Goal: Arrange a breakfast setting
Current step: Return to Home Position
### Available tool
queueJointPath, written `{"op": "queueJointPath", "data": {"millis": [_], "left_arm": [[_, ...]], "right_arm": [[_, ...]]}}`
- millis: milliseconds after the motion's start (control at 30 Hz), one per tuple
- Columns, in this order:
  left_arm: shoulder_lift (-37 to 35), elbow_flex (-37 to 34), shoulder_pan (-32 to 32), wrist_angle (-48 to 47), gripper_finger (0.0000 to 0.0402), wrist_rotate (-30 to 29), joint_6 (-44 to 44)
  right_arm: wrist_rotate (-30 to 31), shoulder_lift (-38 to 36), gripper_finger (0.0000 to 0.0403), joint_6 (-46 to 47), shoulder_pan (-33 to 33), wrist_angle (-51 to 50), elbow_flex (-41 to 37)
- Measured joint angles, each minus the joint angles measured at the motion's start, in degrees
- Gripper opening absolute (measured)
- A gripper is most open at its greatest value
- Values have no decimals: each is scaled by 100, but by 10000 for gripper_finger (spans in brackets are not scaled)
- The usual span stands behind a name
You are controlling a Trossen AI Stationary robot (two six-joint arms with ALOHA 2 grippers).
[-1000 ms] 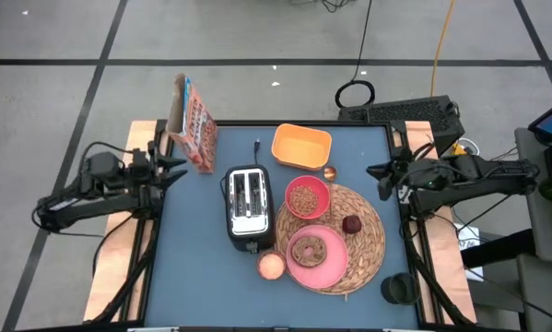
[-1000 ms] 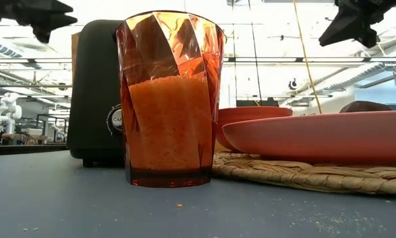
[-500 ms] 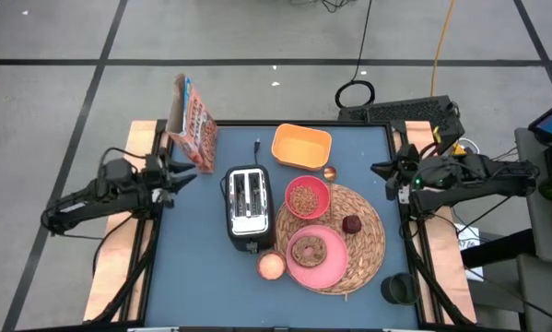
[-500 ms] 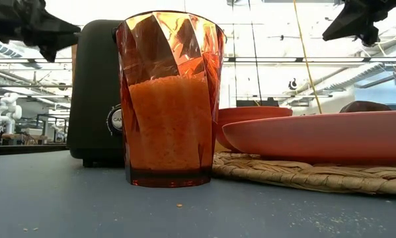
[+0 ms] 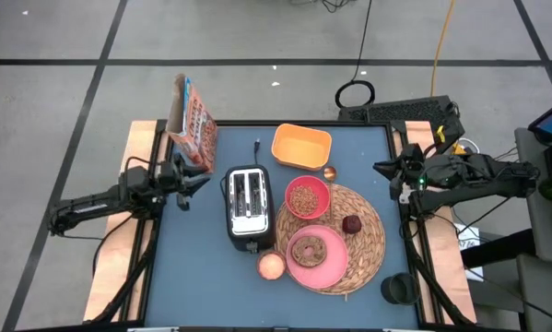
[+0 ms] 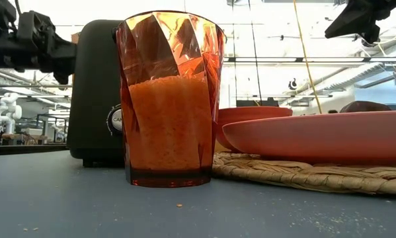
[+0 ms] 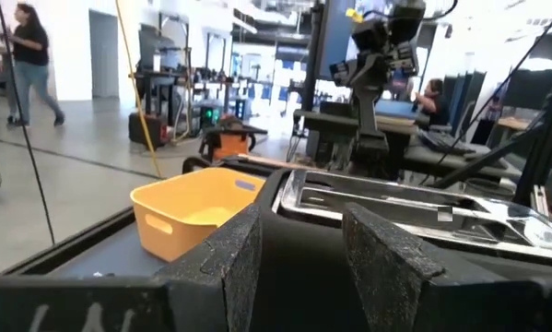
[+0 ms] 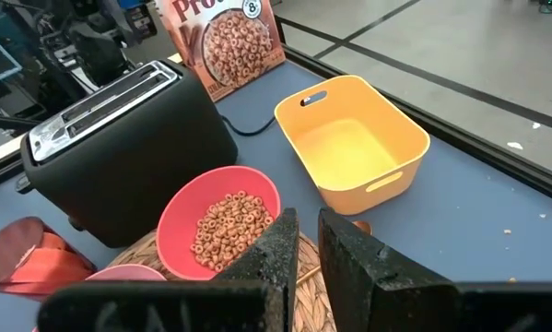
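The round woven placemat (image 5: pixel 366 242) lies at the table's right. On it rest a pink plate (image 5: pixel 331 266) bearing a brown ring-shaped bread (image 5: pixel 308 249), a pink bowl (image 5: pixel 307 196) of cereal and a dark-red fruit (image 5: pixel 352 224). My left gripper (image 5: pixel 197 177) hangs open and level at the table's left edge, pointing at the black toaster (image 5: pixel 249 205), nothing between its fingers (image 7: pixel 234 258). My right gripper (image 5: pixel 383 169) is shut above the table's right edge, slanting down toward the bowl (image 8: pixel 222 221), holding nothing.
A yellow bin (image 5: pixel 301 146) stands at the far side and a cereal box (image 5: pixel 191 122) at the far left corner. An orange tumbler (image 5: pixel 271 266) stands near the toaster's front, a dark cup (image 5: pixel 397 289) at the near right corner. A small brown thing (image 5: pixel 330 171) lies by the bin.
My left gripper has sunk and moved toward the toaster, still level and open. Nothing on the table has moved.
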Motion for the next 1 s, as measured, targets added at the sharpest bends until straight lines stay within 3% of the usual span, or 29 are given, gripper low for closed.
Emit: {"op": "queueJointPath", "data": {"millis": [500, 700, 1000], "left_arm": [[41, -115, 2, -322, 159, 2, 58], [40, -113, 2, -329, 159, 2, 152], [40, -113, 2, -336, 159, 0, 492]], "right_arm": [[-62, -86, 38, -550, 0, 7, 0], [-630, -494, 38, -1325, 0, 461, 0], [-619, -1202, 38, -2148, 2, 648, -166]]}}
